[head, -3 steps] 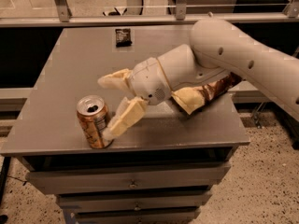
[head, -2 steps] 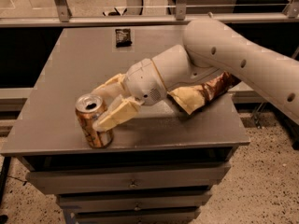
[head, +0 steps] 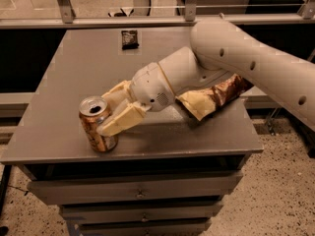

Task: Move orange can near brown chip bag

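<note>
The orange can stands upright near the front left edge of the grey table. My gripper reaches it from the right. The jaws are closing and straddle the can: one cream finger lies across its front and the other finger sits behind it. The can still rests on the table. The brown chip bag lies at the right side of the table, cream with a dark brown centre, and is partly hidden under my arm.
A small black packet lies at the back of the table. The table tops a drawer cabinet. A metal railing runs behind it. The table's front edge is just below the can.
My gripper has moved left and closed in on the can, so its fingers now flank the can on both sides. The can has shifted slightly, and the chip bag has not moved.
</note>
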You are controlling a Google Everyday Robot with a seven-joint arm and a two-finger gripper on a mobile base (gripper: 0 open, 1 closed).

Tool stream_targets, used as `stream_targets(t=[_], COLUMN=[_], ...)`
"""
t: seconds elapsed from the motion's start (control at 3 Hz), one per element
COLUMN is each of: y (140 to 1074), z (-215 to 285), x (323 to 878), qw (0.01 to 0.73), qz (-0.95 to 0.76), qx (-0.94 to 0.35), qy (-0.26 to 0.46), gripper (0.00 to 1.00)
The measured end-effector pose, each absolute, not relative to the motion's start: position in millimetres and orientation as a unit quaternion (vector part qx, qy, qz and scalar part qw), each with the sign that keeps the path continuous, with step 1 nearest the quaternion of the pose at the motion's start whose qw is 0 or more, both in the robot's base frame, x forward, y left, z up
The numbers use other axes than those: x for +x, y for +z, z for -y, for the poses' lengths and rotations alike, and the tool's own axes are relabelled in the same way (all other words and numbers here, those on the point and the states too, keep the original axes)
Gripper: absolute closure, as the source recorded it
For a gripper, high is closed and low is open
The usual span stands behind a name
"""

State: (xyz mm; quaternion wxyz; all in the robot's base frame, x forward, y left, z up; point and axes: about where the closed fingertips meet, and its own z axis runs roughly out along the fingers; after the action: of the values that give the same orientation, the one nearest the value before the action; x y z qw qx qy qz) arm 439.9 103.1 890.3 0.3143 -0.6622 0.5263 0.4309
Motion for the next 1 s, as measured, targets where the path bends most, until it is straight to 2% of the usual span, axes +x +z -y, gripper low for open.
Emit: stream_targets(t=[0.33, 1.0], y=[893, 944], z=[-90, -16], x=[450, 527], qw=[0.315, 0.362], qz=[-0.540, -0.586], qx=[-0.661, -0.654], qy=[0.416, 0.312], gripper=[1.00, 1.00])
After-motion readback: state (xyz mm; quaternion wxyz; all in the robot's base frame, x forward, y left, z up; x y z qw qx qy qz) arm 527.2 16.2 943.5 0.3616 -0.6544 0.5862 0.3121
